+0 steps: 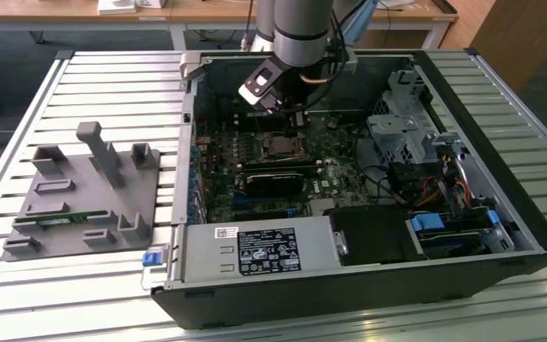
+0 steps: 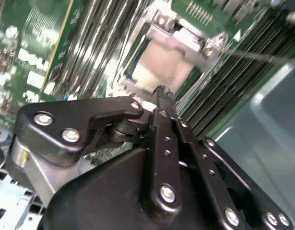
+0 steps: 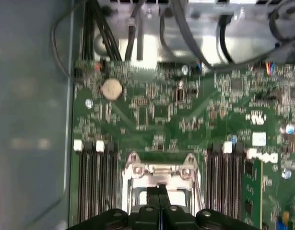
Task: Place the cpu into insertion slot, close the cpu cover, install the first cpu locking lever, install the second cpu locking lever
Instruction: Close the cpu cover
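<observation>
Second wrist view: the tool point(image 2: 161, 92), clenched and apparently empty, hovers just above the cpu point(image 2: 162, 67); descending off-centre, its tip could scrape that face.

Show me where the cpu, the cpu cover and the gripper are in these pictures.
the cpu point(image 2: 161, 67): second wrist view, on its pale metal face.
the cpu cover point(image 3: 159, 168): first wrist view, on the silver bar between two screws.
the gripper point(image 3: 159, 189): first wrist view, midway between its black fingertips.

Green motherboard point(image 3: 152, 110), silver cpu cover point(image 3: 159, 168), beige cpu point(image 2: 162, 67) — black gripper point(image 3: 159, 190).
</observation>
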You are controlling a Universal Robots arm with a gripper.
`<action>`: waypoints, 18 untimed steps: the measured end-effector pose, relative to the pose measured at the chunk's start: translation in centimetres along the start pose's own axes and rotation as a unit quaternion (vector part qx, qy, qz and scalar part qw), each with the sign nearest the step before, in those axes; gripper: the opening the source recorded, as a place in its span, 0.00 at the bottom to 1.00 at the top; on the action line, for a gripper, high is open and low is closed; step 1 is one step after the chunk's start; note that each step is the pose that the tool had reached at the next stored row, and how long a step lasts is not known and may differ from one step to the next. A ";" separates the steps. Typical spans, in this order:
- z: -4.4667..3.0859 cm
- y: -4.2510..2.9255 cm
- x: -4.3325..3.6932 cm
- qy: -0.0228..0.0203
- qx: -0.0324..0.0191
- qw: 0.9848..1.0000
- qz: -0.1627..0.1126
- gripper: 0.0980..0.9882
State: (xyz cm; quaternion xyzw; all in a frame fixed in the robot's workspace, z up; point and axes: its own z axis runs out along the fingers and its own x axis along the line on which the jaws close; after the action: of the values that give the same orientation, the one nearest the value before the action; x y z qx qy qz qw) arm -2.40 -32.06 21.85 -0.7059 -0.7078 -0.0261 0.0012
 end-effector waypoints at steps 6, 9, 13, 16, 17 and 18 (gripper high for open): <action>0.51 -1.33 -0.02 0.000 0.001 1.000 0.000 0.01; 0.79 -1.60 -0.03 0.000 0.002 1.000 0.000 0.01; 0.86 -2.45 -0.03 0.000 0.002 1.000 0.000 0.01; 0.99 -3.06 -0.03 0.000 0.002 1.000 0.000 0.01; 1.10 -3.12 -0.04 0.000 0.002 1.000 0.000 0.01; 1.24 -3.16 -0.04 0.000 0.002 1.000 0.000 0.01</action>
State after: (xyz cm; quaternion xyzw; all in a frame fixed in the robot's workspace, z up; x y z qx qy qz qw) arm -5.51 -32.05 20.50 -0.7060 -0.7078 -0.0243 0.0029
